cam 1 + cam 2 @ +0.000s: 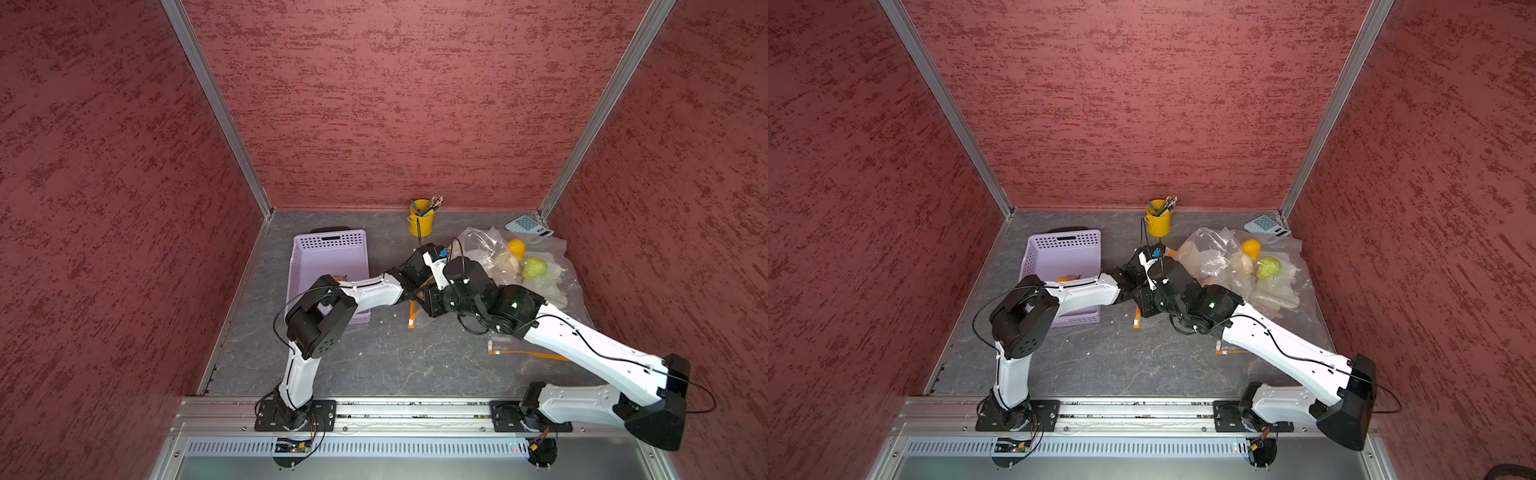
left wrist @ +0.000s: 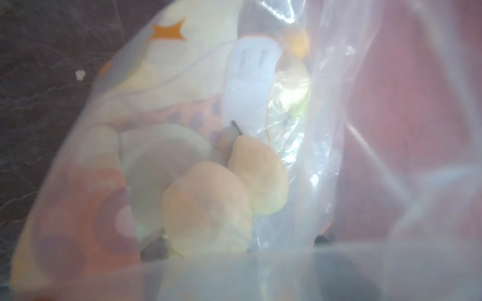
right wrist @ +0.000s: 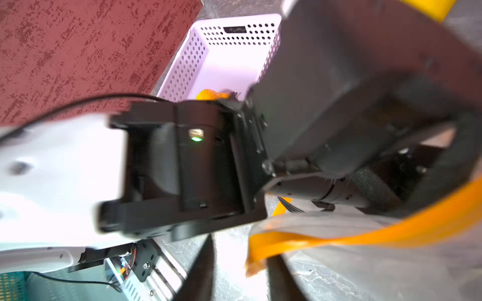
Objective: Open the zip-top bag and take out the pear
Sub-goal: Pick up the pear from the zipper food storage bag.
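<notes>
Pear (image 2: 257, 179), pale with a dark stem, lying inside the zip-top bag (image 1: 482, 245) at about 2 o'clock on the table, touching another pale fruit (image 2: 206, 208). Right gripper (image 3: 241, 265) with jaws apart, the orange zip strip (image 3: 352, 234) hanging loose between them, not clamped. Left gripper (image 1: 438, 254) at the bag's 9 o'clock side, seemingly at the mouth; jaws apart. To do this step well: hold the mouth wide, reach in low under the film, and close on the pear's body only, not on the stem or the plastic.
</notes>
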Motion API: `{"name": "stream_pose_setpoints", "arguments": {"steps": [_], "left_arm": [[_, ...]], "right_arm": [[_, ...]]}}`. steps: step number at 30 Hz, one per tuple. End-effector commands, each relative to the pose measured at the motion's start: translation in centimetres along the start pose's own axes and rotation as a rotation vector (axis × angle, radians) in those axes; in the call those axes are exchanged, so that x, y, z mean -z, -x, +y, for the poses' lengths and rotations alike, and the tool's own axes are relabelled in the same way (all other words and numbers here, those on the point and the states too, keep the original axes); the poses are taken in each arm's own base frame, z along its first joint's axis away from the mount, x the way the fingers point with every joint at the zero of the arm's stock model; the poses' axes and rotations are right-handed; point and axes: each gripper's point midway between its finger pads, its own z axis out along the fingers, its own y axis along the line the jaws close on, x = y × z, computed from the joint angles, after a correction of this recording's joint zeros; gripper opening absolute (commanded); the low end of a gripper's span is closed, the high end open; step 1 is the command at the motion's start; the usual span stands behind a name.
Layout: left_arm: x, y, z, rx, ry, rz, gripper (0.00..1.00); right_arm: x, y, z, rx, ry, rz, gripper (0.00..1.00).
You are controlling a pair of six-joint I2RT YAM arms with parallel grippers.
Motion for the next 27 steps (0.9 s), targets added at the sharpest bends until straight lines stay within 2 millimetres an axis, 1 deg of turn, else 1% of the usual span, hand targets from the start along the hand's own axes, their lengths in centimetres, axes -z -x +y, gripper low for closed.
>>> {"name": "stream_pose_setpoints", "arguments": {"steps": [1, 2, 4, 6, 7, 8, 9, 10, 11, 12, 13, 15, 16, 17, 18, 20, 22, 23, 25, 26, 27], "left_arm": [[-1.6, -1.4, 2.2, 0.033, -0.007, 0.031, 0.89], [-1.8, -1.6, 2.5, 0.037, -0.008, 0.034, 0.89], [-1.9, -1.7, 2.4, 0.036, -0.018, 0.039, 0.91], [-2.0, -1.6, 2.5, 0.035, -0.015, 0.039, 0.92], [-2.0, -1.7, 2.7, 0.039, -0.011, 0.042, 0.93], [-2.0, -1.5, 2.6, 0.042, -0.023, 0.038, 0.94], [-2.0, -1.5, 2.5, 0.046, -0.038, 0.038, 0.95], [-2.0, -1.5, 2.3, 0.046, -0.054, 0.039, 0.96], [-1.9, -1.5, 2.1, 0.048, -0.069, 0.038, 0.96], [-1.8, -1.4, 1.9, 0.047, -0.089, 0.034, 0.97], [-1.7, -1.4, 1.6, 0.046, -0.113, 0.032, 0.97], [-1.7, -1.5, 1.0, 0.052, -0.161, 0.042, 0.98], [-1.8, -1.5, 0.7, 0.057, -0.182, 0.050, 0.98], [-1.8, -1.6, 0.4, 0.057, -0.200, 0.056, 0.98], [-1.9, -1.7, 0.2, 0.058, -0.211, 0.065, 0.98], [-2.1, -2.0, 0.5, 0.063, -0.199, 0.079, 0.98], [-2.2, -2.3, 0.9, 0.068, -0.188, 0.094, 0.99], [-2.3, -2.4, 1.2, 0.072, -0.183, 0.099, 0.99], [-2.4, -2.6, 1.7, 0.079, -0.176, 0.108, 0.99], [-2.4, -2.7, 1.8, 0.081, -0.172, 0.111, 0.99], [-2.5, -2.7, 2.1, 0.085, -0.168, 0.115, 0.99]], "right_arm": [[2.3, 2.5, -1.7, -0.046, -0.035, -0.044, 0.77], [3.4, 3.1, -2.9, -0.069, -0.054, -0.069, 0.86], [5.8, 4.2, -4.8, -0.121, -0.065, -0.128, 0.98], [8.6, 4.9, -6.7, -0.163, -0.078, -0.185, 0.99], [9.9, 5.2, -8.4, -0.193, -0.115, -0.210, 0.99], [10.8, 5.0, -10.7, -0.235, -0.179, -0.215, 0.99], [11.3, 4.5, -13.1, -0.281, -0.246, -0.208, 0.99], [11.4, 3.6, -15.9, -0.335, -0.320, -0.185, 0.99], [11.1, 2.8, -18.2, -0.386, -0.364, -0.163, 0.99], [10.3, 1.7, -20.8, -0.448, -0.397, -0.138, 0.99], [9.2, 0.8, -22.8, -0.506, -0.393, -0.123, 0.99], [6.5, -0.6, -25.2, -0.580, -0.350, -0.096, 0.96], [5.3, -1.5, -26.6, -0.604, -0.371, -0.073, 0.94], [4.6, -2.4, -27.6, -0.614, -0.405, -0.047, 0.93], [3.7, -3.2, -28.5, -0.624, -0.416, -0.023, 0.93], [2.0, -4.5, -29.3, -0.640, -0.400, 0.019, 0.92], [1.4, -5.8, -30.6, -0.647, -0.456, 0.059, 0.89], [1.2, -6.0, -31.0, -0.646, -0.467, 0.056, 0.89], [0.1, -5.9, -31.0, -0.647, -0.427, 0.055, 0.87], [-0.2, -5.9, -31.3, -0.653, -0.427, 0.063, 0.85], [-0.6, -6.0, -31.6, -0.656, -0.430, 0.063, 0.81]]}}
